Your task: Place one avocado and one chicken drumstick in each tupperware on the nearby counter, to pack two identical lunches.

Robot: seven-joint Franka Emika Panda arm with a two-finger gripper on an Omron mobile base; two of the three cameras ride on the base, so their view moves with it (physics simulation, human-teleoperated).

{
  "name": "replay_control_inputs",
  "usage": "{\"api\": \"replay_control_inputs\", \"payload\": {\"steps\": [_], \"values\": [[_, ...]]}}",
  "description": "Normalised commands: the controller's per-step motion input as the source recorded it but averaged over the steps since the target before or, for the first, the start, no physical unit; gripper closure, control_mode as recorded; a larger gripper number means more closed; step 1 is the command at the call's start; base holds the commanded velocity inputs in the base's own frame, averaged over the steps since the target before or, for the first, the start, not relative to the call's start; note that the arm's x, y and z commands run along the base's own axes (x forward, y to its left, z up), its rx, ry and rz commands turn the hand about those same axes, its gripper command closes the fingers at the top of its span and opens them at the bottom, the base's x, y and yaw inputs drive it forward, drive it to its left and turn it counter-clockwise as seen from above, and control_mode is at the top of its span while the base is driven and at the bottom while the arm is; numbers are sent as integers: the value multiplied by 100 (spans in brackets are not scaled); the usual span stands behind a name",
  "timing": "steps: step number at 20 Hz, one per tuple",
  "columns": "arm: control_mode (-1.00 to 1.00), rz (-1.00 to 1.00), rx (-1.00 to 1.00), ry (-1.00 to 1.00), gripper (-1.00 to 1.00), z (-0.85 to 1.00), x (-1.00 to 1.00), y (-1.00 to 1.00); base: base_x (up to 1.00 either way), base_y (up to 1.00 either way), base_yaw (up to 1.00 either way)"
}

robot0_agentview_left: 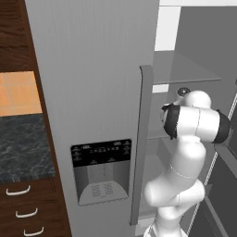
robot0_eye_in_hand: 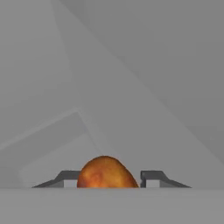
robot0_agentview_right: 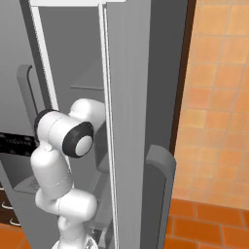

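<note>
Pincer (robot0_eye_in_hand: 109, 180): my jaws half-spread astride an orange-brown chicken drumstick (robot0_eye_in_hand: 106, 173), contact uncertain; I judge it light, firm, greasy-slick, best taken across its thick middle.

A home kitchen: a tall grey fridge (robot0_agentview_left: 92, 92) with dispenser panel (robot0_agentview_left: 101, 171), marbled stone table (robot0_agentview_left: 23, 148) over wooden drawers (robot0_agentview_left: 28, 208), orange wall tiles (robot0_agentview_right: 219, 97).

Orange-brown food item (robot0_eye_in_hand: 106, 173) btwn the tool (robot0_eye_in_hand: 106, 178) tips: lower part cut off by the bottom band, so drumstick or not can't be told. Contact w/ the tips not discernible. Surface (robot0_agentview_left: 24, 147) cropped at left edge in left base view.
</note>
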Motion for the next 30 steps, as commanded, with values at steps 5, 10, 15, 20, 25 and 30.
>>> {"api": "replay_control_inputs", "payload": {"steps": [5, 10, 15, 20, 25, 30], "values": [[-100, 0, 0, -15, 100, -8, -61, 0, 0, 0, 0], [-100, 0, 0, -25, 100, 16, -79, 39, 0, 0, 0], [-100, 0, 0, -19, 100, 27, -64, 84, 0, 0, 0], [-100, 7, 0, -13, 100, 83, -97, 16, 0, 0, 0], [-100, 22, 0, -5, 100, 100, -100, 25, 0, 0, 0], [-100, 19, -1, 4, 100, 89, -100, 29, 0, 0, 0]]}}
